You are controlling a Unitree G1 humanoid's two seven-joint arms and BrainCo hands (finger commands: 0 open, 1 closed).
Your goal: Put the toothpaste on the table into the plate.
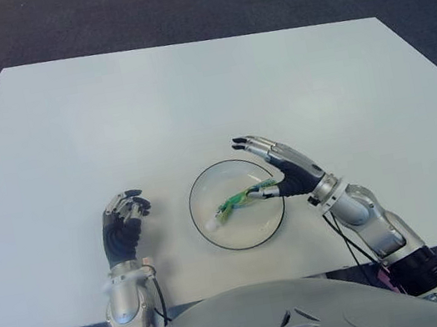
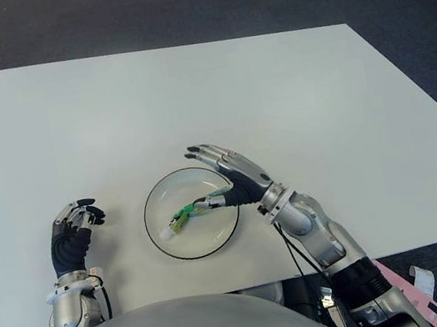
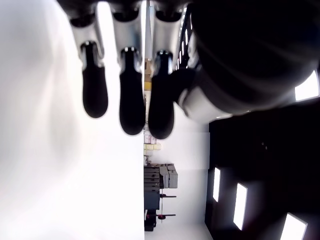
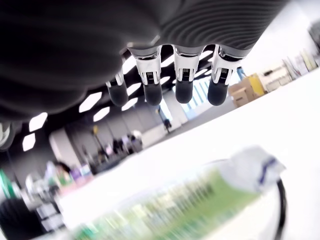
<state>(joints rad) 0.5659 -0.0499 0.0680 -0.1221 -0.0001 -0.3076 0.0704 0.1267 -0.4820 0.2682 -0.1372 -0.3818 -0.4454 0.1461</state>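
1. While the toothpaste [image 1: 241, 202] lies inside the plate [image 1: 205, 184] on the white table [image 1: 189, 92], the right hand [image 1: 280, 165] hovers over the plate's right rim, fingers spread, thumb near the tube, gripping nothing.
2. Left hand [image 1: 123, 228] shows left of the plate, fingers curled, empty.

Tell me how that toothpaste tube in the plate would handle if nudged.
The toothpaste looks small and thin, so probably light and soft. It lies flat inside the plate, so it would likely slide, not roll. The right hand is spread open over it; the left hand shows curled left of the plate.
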